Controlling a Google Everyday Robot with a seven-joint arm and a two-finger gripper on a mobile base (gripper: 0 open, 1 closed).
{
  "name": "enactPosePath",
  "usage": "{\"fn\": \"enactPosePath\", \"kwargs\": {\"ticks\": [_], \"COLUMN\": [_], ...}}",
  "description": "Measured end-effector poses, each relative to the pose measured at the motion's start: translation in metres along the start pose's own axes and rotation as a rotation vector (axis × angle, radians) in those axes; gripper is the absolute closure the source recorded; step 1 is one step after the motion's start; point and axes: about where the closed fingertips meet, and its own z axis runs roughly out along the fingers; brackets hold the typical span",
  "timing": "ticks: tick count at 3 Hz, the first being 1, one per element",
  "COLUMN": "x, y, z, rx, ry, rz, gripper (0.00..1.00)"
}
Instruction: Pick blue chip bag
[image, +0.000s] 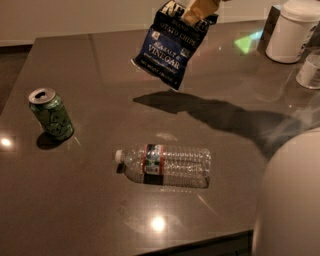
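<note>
The blue chip bag (171, 45), dark blue with a black top band and white "VINEGAR" lettering, hangs in the air above the dark table (100, 75), well clear of its surface. My gripper (200, 10) is at the top edge of the view, shut on the bag's top band. Only its tan fingertips show; the rest is cut off by the frame. The bag's shadow falls on the table below it.
A clear water bottle (165, 165) lies on its side at the table's middle front. A green can (51, 114) stands at the left. A white container (292, 31) and a small jar (311, 70) stand at the far right. Part of my white body (290, 200) fills the lower right.
</note>
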Motion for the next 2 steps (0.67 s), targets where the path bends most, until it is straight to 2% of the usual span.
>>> {"fn": "enactPosePath", "kwargs": {"ticks": [1,2], "x": [-0.0118,-0.0153], "y": [-0.0061,-0.0099], "z": [-0.0098,-0.0075], "rx": [0.023,0.033], "ry": [-0.014,-0.025], "rz": [-0.035,-0.035], "gripper": [1.0,1.0]}}
